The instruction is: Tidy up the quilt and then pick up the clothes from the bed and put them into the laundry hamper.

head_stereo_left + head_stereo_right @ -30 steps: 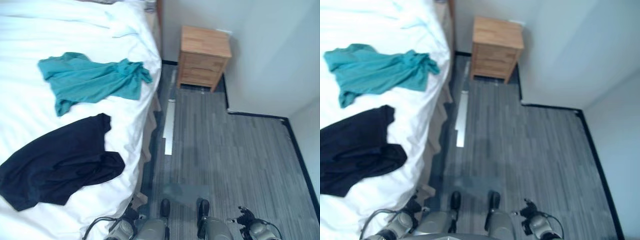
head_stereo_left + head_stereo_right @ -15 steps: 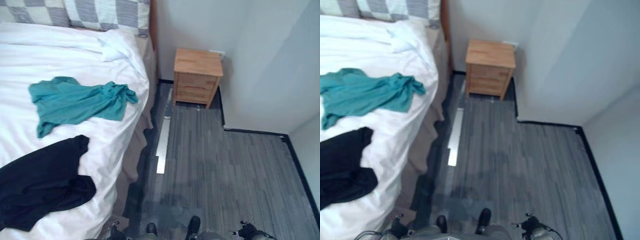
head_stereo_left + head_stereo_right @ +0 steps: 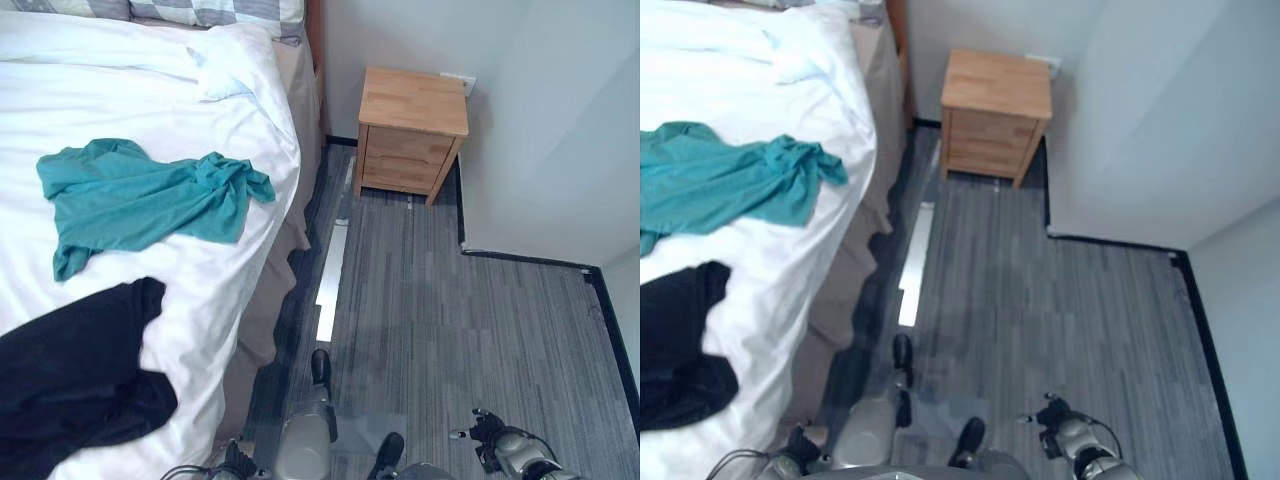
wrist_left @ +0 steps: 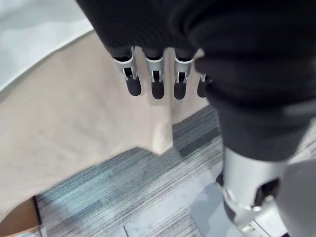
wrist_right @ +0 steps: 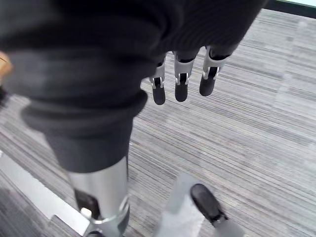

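**Both hands empty at the bedside; two garments on the quilt**

Nearest the robot, the right hand hangs over the grey striped carpet, fingers straight and relaxed, holding nothing. In the head view it shows low on the right, well clear of the bed. The left hand hangs beside the bed's beige skirt, its fingers likewise straight and apart from any object; nothing is gripped. The skirt falls to the carpet just below the fingertips, and the white quilt edge is visible past it.

On the bed, closest to the robot, a black garment lies crumpled on the white quilt, near the mattress edge on the robot's left. Beyond it, separated by a strip of bare quilt, a teal garment lies spread out, one bunched end reaching towards the bed's right-hand edge. The two garments do not touch. The quilt covers the bed with mild wrinkles and a rumpled fold near its far corner. Grey-and-white checked pillows sit at the head of the bed.

A pale metal strip lies on the carpet alongside the bed. Farther back, a wooden nightstand stands against the white wall, just beside the head of the bed. A black skirting board runs along the foot of the wall.
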### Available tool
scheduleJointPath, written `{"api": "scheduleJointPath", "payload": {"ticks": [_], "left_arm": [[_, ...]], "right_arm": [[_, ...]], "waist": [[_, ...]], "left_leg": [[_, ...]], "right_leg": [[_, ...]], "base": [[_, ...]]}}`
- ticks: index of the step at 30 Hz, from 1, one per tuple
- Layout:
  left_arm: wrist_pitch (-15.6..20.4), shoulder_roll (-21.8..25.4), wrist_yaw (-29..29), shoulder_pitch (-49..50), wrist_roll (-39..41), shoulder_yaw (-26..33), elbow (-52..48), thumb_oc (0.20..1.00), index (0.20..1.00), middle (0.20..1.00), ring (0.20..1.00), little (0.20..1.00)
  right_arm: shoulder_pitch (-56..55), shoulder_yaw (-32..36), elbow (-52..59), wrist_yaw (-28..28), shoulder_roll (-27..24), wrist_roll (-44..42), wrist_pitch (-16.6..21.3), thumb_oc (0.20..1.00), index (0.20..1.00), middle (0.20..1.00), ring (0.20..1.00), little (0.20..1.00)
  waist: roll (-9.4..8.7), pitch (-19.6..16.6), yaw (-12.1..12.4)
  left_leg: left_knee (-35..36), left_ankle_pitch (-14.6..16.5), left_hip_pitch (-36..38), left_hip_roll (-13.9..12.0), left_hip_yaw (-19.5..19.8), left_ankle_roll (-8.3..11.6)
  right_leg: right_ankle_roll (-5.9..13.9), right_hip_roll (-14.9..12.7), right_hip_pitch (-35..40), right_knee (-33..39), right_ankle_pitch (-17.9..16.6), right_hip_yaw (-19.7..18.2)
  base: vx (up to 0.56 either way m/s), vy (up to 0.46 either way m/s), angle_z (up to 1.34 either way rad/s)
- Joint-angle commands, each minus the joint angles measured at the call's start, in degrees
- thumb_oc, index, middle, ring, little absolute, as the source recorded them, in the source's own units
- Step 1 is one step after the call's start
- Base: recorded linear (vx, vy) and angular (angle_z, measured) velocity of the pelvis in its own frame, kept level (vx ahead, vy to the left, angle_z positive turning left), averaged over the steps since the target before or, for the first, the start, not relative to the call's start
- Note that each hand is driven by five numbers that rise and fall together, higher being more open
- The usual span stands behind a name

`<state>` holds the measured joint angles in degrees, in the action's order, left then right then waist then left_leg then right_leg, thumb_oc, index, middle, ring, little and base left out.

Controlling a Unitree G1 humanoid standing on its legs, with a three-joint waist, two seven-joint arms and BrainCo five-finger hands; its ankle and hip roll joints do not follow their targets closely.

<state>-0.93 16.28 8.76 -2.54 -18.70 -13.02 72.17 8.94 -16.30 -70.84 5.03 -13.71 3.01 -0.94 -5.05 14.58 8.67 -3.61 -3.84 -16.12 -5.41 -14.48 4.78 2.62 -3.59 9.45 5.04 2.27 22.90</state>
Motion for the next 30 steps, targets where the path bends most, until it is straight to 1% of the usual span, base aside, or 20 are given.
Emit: {"api": "scheduleJointPath", "payload": {"ticks": [1,2,3,4,8,9,11,13,14,16,18,20,21,22,23,25,26,27,29,30], "left_arm": [[-0.3,2.6,0.6,-1.2,-1.0,-3.0,-0.6,1.000,1.000,1.000,1.000,1.000],[-0.8,3.5,1.2,-2.2,-1.2,-3.8,-1.6,1.000,1.000,1.000,1.000,1.000],[-0.8,3.5,1.2,-2.2,-1.2,-3.8,-1.6,1.000,1.000,1.000,1.000,1.000],[-0.8,3.7,1.7,-2.8,-1.6,-4.3,-2.0,1.000,1.000,1.000,1.000,1.000],[-0.7,3.7,2.2,-3.4,-1.5,-4.3,-2.3,1.000,1.000,1.000,1.000,1.000],[-0.3,3.5,2.3,-4.4,-2.1,-4.3,-2.2,1.000,1.000,1.000,1.000,1.000],[-0.2,3.7,2.3,-4.6,-2.7,-4.3,-2.2,1.000,1.000,1.000,1.000,1.000],[0.0,3.6,2.2,-4.8,-4.4,-5.0,-1.9,1.000,1.000,1.000,1.000,1.000],[0.1,3.7,2.0,-4.8,-5.6,-5.7,-1.6,1.000,1.000,1.000,1.000,1.000],[0.2,3.8,1.5,-4.4,-6.0,-5.8,-0.8,1.000,1.000,1.000,1.000,1.000],[0.4,3.5,1.9,-2.7,-4.7,-4.6,-0.4,1.000,1.000,1.000,1.000,1.000],[0.5,3.9,2.7,-2.9,-3.1,-3.6,-1.6,1.000,1.000,1.000,1.000,1.000],[0.5,3.9,2.7,-2.8,-3.1,-3.6,-1.6,1.000,1.000,1.000,1.000,1.000],[0.7,3.9,4.4,-4.1,-0.3,-3.0,-2.9,1.000,1.000,1.000,1.000,1.000],[0.7,3.6,4.5,-4.7,0.2,-3.1,-3.2,1.000,1.000,1.000,1.000,1.000],[0.8,3.2,4.4,-4.9,0.5,-3.2,-3.6,1.000,1.000,1.000,1.000,1.000],[0.8,2.9,4.3,-4.6,0.0,-3.2,-4.3,1.000,1.000,1.000,1.000,1.000],[0.8,2.8,4.0,-4.2,-0.4,-3.5,-4.2,1.000,1.000,1.000,1.000,1.000],[0.6,2.8,3.7,-4.3,-0.9,-4.1,-3.6,1.000,1.000,1.000,1.000,1.000],[0.4,2.8,3.2,-4.2,-1.2,-4.6,-3.5,1.000,1.000,1.000,1.000,1.000]], "right_arm": [[-0.1,0.4,1.2,0.7,-1.5,1.9,-0.2,1.000,1.000,1.000,1.000,1.000],[1.3,1.3,1.8,0.8,-1.6,1.4,-0.5,1.000,1.000,1.000,1.000,1.000],[1.3,1.3,1.8,0.8,-1.6,1.4,-0.5,1.000,1.000,1.000,1.000,1.000],[2.0,2.3,2.2,1.1,-1.6,0.8,-0.5,1.000,1.000,1.000,1.000,1.000],[1.8,3.6,3.1,1.5,-1.9,-0.8,-0.4,1.000,1.000,1.000,1.000,1.000],[1.9,3.9,2.8,1.8,-2.3,-1.2,-0.3,1.000,1.000,1.000,1.000,1.000],[1.8,4.1,2.6,1.9,-2.5,-1.3,-0.4,1.000,1.000,1.000,1.000,1.000],[0.9,5.1,2.4,2.0,-2.8,-1.8,-0.6,1.000,1.000,1.000,1.000,1.000],[0.0,5.7,2.3,1.7,-2.9,-2.0,-0.7,1.000,1.000,1.000,1.000,1.000],[-0.8,5.9,1.9,1.2,-2.9,-1.9,-0.9,1.000,1.000,1.000,1.000,1.000],[-1.7,5.2,1.2,0.5,-2.9,-0.8,-0.9,1.000,1.000,1.000,1.000,1.000],[-1.5,3.5,1.4,0.8,-3.0,-0.3,-0.7,1.000,1.000,1.000,1.000,1.000],[-1.5,3.5,1.4,0.8,-3.0,-0.3,-0.7,1.000,1.000,1.000,1.000,1.000],[0.3,2.1,1.7,1.4,-3.9,0.2,-0.7,1.000,1.000,1.000,1.000,1.000],[1.0,1.5,1.5,1.5,-3.9,0.5,-0.8,1.000,1.000,1.000,1.000,1.000],[1.9,0.4,1.6,1.6,-3.9,1.2,-0.8,1.000,1.000,1.000,1.000,1.000],[2.3,-0.4,1.7,1.7,-4.2,1.9,-0.6,1.000,1.000,1.000,1.000,1.000],[3.1,-0.9,1.9,1.7,-4.4,2.4,-0.4,1.000,1.000,1.000,1.000,1.000],[4.0,-1.5,1.8,2.1,-4.1,2.7,0.1,1.000,1.000,1.000,1.000,1.000],[4.1,-2.0,1.9,2.0,-3.5,3.0,0.0,1.000,1.000,1.000,1.000,1.000]], "waist": [[-0.92,0.6,0.9],[1.27,2.7,-1.1],[1.19,2.7,-1.1],[3.02,3.6,-2.7],[3.99,3.0,-4.1],[4.31,2.1,-4.2],[4.43,1.7,-4.3],[5.04,0.9,-6.1],[5.24,0.6,-7.5],[4.78,-0.1,-7.4],[4.41,-1.0,-7.7],[3.51,0.0,-5.9],[3.53,0.0,-5.9],[2.71,2.3,-3.5],[2.44,2.7,-2.6],[2.14,2.7,-1.7],[2.07,1.7,-0.7],[2.20,1.0,0.0],[2.24,-0.2,0.7],[2.17,-0.7,1.1]], "left_leg": [[-1.2,6.2,6.2,2.4,-1.8,-3.42],[-1.3,7.3,9.5,0.4,-2.5,-3.87],[-1.3,7.3,9.5,0.5,-2.6,-3.90],[-0.6,8.0,12.5,0.2,-2.7,-3.86],[1.3,10.9,16.7,1.4,-1.1,-3.34],[1.9,12.4,17.9,1.0,-0.1,-2.21],[2.3,13.0,18.7,0.6,0.3,-1.69],[2.7,14.4,21.1,0.0,1.3,-0.98],[2.2,16.8,24.0,-0.2,2.1,-0.42],[1.5,18.6,25.5,0.2,2.5,-0.27],[-7.8,16.7,25.6,-1.1,3.5,1.65],[-25.9,11.1,17.4,-3.7,6.0,3.51],[-25.9,11.1,17.3,-3.7,6.0,3.51],[-34.4,10.6,10.0,-6.1,5.5,3.46],[-32.8,11.3,7.7,-7.3,3.9,3.11],[-29.4,12.2,6.4,-6.9,2.5,2.82],[-19.3,13.1,5.0,-4.2,-1.5,1.34],[-14.8,11.0,3.3,-3.1,-4.3,1.20],[-8.3,7.2,3.9,-4.5,-10.4,1.81],[-5.7,7.6,5.7,-3.4,-11.0,0.73]], "right_leg": [[10.78,-0.9,-7.2,-24.0,4.2,1.9],[12.38,-3.8,-14.9,-37.9,-2.2,2.1],[12.38,-3.9,-15.1,-38.1,-2.1,2.0],[12.38,-6.6,-18.5,-40.5,-2.6,4.0],[10.55,-9.7,-18.8,-30.8,2.5,6.3],[9.25,-10.7,-18.5,-17.8,2.2,5.7],[9.29,-11.3,-17.8,-12.8,1.5,4.6],[9.81,-15.4,-19.0,-8.4,-1.9,-1.0],[10.42,-16.4,-19.2,-8.6,-3.3,-4.2],[11.17,-15.9,-18.3,-8.5,-3.1,-3.3],[10.73,-13.7,-16.4,-9.3,-3.5,-0.5],[7.71,-10.7,-13.5,-7.5,-1.8,1.2],[7.71,-10.7,-13.5,-7.5,-1.8,1.3],[5.77,-8.8,-9.4,-5.4,0.9,2.9],[5.45,-8.3,-7.8,-4.0,1.8,4.0],[5.35,-7.9,-6.4,-2.5,2.1,5.0],[5.45,-7.1,-4.6,-1.2,2.5,6.6],[5.38,-6.0,-3.3,-0.8,3.6,7.2],[5.31,-4.0,-2.9,-1.6,5.4,8.9],[5.09,-3.4,-3.3,-3.3,5.4,9.2]], "base": [[0.28,0.187,-0.68],[0.28,0.185,-0.73],[0.41,0.288,-0.47],[0.40,0.227,-0.10],[0.45,0.059,0.21],[0.72,-0.160,0.36],[0.40,-0.134,0.44],[0.59,-0.109,0.70],[0.63,-0.108,0.76],[0.62,-0.164,0.47],[0.71,-0.303,0.29],[0.26,-0.290,0.14],[0.27,-0.351,0.50],[0.25,-0.263,0.24],[0.35,-0.288,0.14],[0.22,-0.038,0.24],[0.29,0.032,0.43],[0.32,0.019,0.57],[0.25,0.014,0.92],[0.36,0.033,0.66]]}}
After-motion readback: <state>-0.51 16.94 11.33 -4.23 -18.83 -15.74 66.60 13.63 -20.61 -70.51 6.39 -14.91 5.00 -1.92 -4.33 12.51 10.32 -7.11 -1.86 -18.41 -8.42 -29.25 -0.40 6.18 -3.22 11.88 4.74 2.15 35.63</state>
